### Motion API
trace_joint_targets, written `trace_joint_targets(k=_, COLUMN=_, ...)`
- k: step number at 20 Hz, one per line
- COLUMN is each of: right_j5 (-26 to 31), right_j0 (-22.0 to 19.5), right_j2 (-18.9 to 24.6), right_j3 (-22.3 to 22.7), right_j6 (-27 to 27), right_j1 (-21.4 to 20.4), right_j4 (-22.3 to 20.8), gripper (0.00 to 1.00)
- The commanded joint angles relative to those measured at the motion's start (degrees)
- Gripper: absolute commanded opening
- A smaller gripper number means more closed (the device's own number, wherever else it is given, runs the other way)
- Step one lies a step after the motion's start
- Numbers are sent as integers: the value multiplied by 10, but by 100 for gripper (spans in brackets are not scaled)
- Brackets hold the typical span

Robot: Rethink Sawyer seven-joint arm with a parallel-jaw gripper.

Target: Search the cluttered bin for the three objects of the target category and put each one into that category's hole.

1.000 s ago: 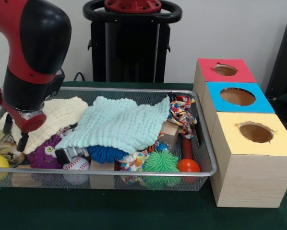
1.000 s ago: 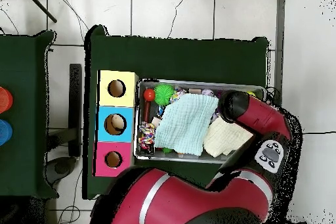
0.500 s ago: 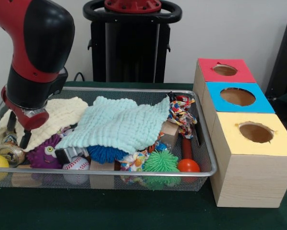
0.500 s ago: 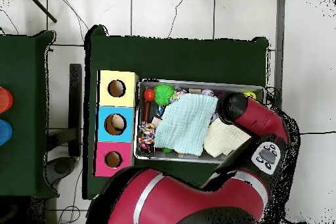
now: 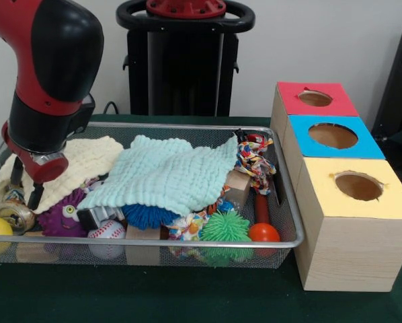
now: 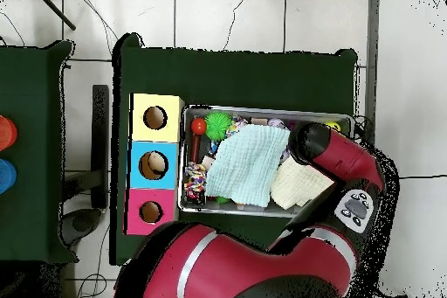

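Status: you see the gripper, fingers apart and empty, above the can at the bin's end. Three box holes show nothing inside; sorting apparently all remains.

I'm seeing the mint cloth covering the bin's middle, cream cloth blocking the far left, toys crowding the near wall, three box holes lying open and unobstructed.
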Motion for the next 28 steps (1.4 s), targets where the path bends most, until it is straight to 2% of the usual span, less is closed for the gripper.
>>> trace_joint_targets(k=1, right_j5=-24, right_j0=-3, right_j2=39, right_j3=39, right_j6=150, right_j1=21, right_j4=24, gripper=100)
trace_joint_targets(k=14, right_j5=-39, right_j0=-10, right_j2=50, right_j3=34, right_j6=119, right_j1=29, right_j4=6, gripper=100)
trace_joint_targets(k=28, right_j5=-41, right_j0=-22, right_j2=49, right_j3=8, right_j6=103, right_j1=48, right_j4=3, gripper=100)
